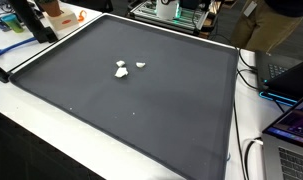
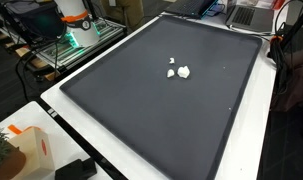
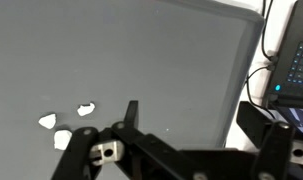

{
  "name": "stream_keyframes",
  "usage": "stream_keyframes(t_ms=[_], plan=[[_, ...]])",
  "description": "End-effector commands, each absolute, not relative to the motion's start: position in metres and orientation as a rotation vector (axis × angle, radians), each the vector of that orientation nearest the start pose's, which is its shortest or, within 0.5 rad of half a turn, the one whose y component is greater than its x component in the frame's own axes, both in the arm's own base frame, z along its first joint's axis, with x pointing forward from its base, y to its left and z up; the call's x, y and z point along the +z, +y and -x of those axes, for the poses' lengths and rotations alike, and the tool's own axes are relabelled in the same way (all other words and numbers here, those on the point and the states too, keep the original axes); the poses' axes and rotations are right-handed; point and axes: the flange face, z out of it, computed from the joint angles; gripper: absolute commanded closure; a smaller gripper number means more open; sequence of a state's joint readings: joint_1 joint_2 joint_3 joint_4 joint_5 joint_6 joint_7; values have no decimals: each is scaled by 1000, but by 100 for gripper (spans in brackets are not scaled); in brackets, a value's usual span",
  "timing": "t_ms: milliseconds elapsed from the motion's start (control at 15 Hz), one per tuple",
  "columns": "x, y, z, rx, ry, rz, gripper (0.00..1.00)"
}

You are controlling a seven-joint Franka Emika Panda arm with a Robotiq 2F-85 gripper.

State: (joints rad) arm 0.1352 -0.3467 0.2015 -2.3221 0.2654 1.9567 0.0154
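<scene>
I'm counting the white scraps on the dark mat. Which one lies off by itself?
The lone scrap, highest of the three in the wrist view; the other two sit close together.

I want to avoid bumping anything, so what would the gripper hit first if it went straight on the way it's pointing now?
Most likely the bare dark mat. In the wrist view the gripper aims at it, beside the white scraps rather than at them, though depth is unclear.

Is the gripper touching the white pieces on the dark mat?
Apart. In both exterior views the white pieces lie alone on the dark mat, with no gripper near them; the gripper shows only in the wrist view.
</scene>
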Motion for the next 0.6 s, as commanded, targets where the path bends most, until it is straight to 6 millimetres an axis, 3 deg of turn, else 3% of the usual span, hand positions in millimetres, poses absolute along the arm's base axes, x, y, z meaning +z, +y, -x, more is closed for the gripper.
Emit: stream_keyframes(t_ms=[0, 533], plan=[[475, 166, -412, 74, -295, 2939, 0], [475, 167, -412, 184, -221, 2845, 0]])
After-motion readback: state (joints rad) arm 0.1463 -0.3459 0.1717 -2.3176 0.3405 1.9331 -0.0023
